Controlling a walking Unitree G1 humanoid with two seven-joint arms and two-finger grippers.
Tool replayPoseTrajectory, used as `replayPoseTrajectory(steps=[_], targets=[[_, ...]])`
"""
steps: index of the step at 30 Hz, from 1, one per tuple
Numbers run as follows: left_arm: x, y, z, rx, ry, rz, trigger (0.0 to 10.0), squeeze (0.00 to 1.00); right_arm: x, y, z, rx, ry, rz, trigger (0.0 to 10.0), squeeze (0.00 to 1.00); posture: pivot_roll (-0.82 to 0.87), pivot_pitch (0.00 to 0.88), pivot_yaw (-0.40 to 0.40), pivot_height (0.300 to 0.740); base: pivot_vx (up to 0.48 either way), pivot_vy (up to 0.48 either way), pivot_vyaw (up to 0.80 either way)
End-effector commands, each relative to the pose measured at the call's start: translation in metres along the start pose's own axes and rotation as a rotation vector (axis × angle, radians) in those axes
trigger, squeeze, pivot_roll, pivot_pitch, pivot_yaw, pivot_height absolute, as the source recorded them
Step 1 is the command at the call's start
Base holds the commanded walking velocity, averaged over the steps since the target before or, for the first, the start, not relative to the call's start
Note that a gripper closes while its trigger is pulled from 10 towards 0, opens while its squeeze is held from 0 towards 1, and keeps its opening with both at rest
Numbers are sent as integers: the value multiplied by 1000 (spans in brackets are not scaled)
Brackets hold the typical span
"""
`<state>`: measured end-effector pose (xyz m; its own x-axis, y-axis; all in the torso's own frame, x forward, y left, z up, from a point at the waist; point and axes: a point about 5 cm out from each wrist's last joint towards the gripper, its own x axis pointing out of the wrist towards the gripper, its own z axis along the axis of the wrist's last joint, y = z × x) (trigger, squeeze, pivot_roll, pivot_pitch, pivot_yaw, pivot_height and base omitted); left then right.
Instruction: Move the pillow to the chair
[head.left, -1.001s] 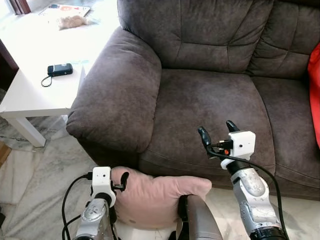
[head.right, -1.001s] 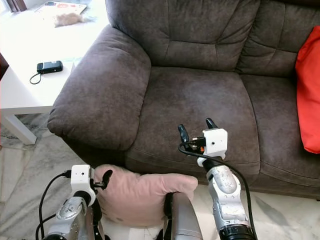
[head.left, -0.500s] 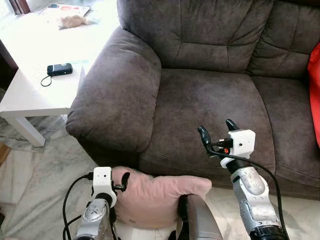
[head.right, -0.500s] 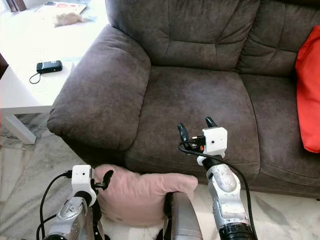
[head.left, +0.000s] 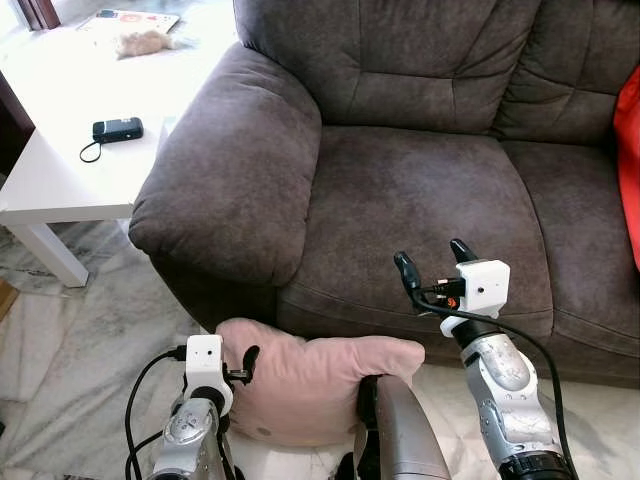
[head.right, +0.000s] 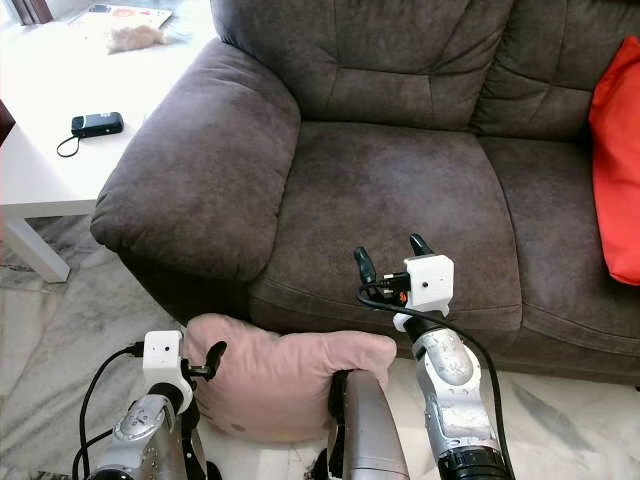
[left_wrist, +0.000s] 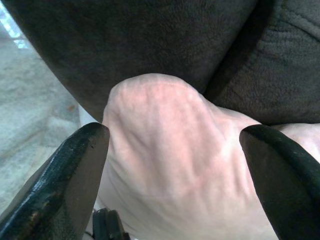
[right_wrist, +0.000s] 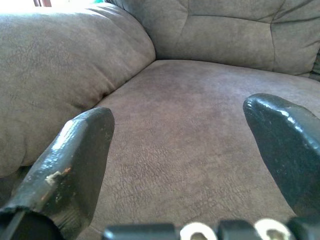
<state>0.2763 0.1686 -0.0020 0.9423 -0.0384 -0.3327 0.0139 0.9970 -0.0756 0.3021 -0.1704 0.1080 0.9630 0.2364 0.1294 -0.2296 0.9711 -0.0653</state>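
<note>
A pink pillow (head.left: 320, 385) lies low in front of the brown sofa (head.left: 420, 200), against its front edge below the armrest (head.left: 230, 170). My left gripper (head.left: 240, 362) is at the pillow's left end. In the left wrist view its fingers (left_wrist: 70, 170) stand wide apart, open, with a corner of the pillow (left_wrist: 170, 150) bulging between them. My right gripper (head.left: 430, 255) is open and empty, raised over the front of the sofa seat (right_wrist: 180, 130). A dark grey part of my body (head.left: 395, 435) covers the pillow's lower right.
A white table (head.left: 60, 170) stands left of the armrest, with a black device (head.left: 117, 129) on it. A red cushion (head.left: 630, 150) leans at the sofa's right end. Pale marble floor (head.left: 70, 350) lies to the left.
The whole picture has shifted slightly, with the sofa and table now higher in the frame, so the camera moved. Both grippers keep their places and their opening.
</note>
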Motion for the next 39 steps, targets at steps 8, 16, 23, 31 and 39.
replayPoseTrajectory(steps=[8,16,23,31,39], targets=[[6,7,-8,43,168,-17,10000,0,-2,-3,5,0,-13,-4,10000,0,-42,169,-88,514,0,0,0],[14,14,7,8,140,-3,10000,0,-2,-6,15,-14,-38,10,10000,0,-64,191,-108,514,0,0,0],[14,14,8,1,126,12,10000,1000,-5,-6,20,-22,-38,32,10000,0,-78,216,-139,514,0,0,0],[15,16,11,6,107,37,10000,1000,-6,-6,32,-31,-51,61,10000,0,-91,252,-173,514,0,0,0],[16,25,20,5,56,106,10000,0,-5,-4,52,30,-115,77,10000,0,-84,289,-200,514,0,0,0]])
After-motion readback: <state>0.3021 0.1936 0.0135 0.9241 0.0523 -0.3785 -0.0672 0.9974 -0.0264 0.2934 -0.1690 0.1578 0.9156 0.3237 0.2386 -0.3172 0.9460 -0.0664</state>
